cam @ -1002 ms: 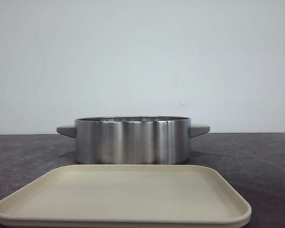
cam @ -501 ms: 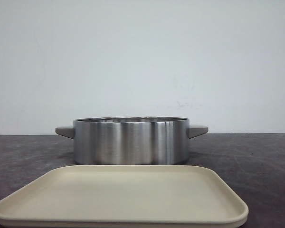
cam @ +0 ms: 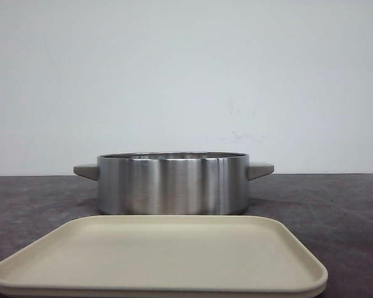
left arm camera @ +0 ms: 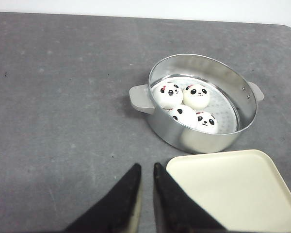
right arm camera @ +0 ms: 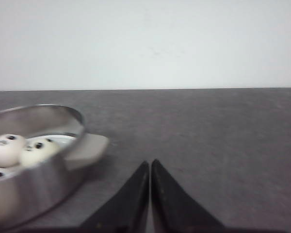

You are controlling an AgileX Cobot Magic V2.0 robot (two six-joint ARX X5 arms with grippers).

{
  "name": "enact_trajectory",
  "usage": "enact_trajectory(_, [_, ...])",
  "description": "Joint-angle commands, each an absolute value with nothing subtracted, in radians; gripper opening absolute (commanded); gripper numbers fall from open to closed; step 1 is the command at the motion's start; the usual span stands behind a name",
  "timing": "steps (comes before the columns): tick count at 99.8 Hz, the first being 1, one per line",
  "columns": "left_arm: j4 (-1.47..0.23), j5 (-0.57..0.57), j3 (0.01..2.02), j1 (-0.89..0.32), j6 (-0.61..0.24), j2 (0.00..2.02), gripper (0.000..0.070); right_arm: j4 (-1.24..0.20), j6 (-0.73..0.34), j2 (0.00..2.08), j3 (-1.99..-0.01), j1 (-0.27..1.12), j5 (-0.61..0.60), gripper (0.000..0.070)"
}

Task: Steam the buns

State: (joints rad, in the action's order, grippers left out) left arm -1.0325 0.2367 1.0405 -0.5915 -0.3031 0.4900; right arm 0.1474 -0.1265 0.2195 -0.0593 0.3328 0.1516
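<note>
Several white panda-faced buns [left arm camera: 196, 96] sit close together inside the round steel steamer pot [left arm camera: 203, 141], on its perforated floor. In the front view the pot [cam: 174, 186] hides them behind its wall. My left gripper [left arm camera: 146, 167] hovers over bare table short of the pot, beside a corner of the beige tray [left arm camera: 233, 194]. Its fingers are shut to a narrow slit with nothing between them. My right gripper [right arm camera: 150, 163] is shut and empty, low over the table beside the pot's grey handle [right arm camera: 87, 148]. Three buns [right arm camera: 7, 148] show there above the rim.
The beige tray [cam: 161, 254] lies bare in front of the pot, at the near table edge. The dark grey table [left arm camera: 63, 97] runs back to a white wall. Neither arm shows in the front view.
The whole front view wobbles by a few pixels; nothing on the table has visibly moved.
</note>
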Motion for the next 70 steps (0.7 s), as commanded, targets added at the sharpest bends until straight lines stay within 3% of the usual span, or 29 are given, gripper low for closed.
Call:
enact_trajectory(1, [-1.025, 0.239, 1.057, -0.597, -0.303, 0.495, 0.0, 0.146, -0.11, 0.134, -0.037, 0.279, 0.125, 0.0007])
enact_trajectory(15, [-1.025, 0.239, 1.057, -0.597, -0.303, 0.495, 0.0, 0.028, -0.111, 0.001, -0.016, 0.152, 0.108, 0.0007])
enact_trajectory(28, [-1.026, 0.239, 1.057, -0.597, -0.303, 0.495, 0.0, -0.01, -0.11, 0.004, -0.014, 0.076, 0.091, 0.0007])
enact_trajectory(55, [-1.025, 0.239, 1.057, -0.597, -0.303, 0.495, 0.0, -0.175, -0.073, 0.004, -0.012, 0.083, 0.074, 0.0007])
enact_trajectory(70, [-1.025, 0.239, 1.057, -0.597, -0.303, 0.495, 0.0, -0.172, -0.046, 0.004, -0.012, 0.089, 0.075, 0.0007])
